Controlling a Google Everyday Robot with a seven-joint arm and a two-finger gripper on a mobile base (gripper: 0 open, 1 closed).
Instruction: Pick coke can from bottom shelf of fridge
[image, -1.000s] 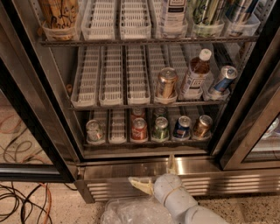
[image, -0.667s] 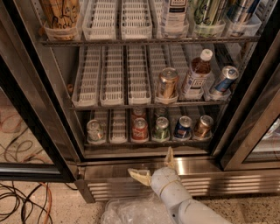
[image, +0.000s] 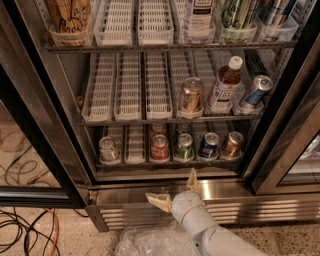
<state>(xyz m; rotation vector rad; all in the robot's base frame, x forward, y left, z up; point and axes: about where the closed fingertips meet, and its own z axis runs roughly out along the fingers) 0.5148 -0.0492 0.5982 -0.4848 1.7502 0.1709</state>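
The coke can, red with white markings and a silver top, stands in the bottom shelf row of the fridge, third lane from the left. A green can, a blue can and a bronze can stand to its right, a silver can to its left. My gripper is open, its cream fingers spread in front of the steel base grille, just below and slightly right of the coke can, not touching it.
The middle rack holds a brown white-capped bottle, a bronze can and a blue-silver can. The open black-framed door stands at the left, another door frame at the right. Cables lie on the floor at the left.
My gripper has moved closer to the bottom shelf, with one finger now pointing up toward the shelf edge. The cans have not moved.
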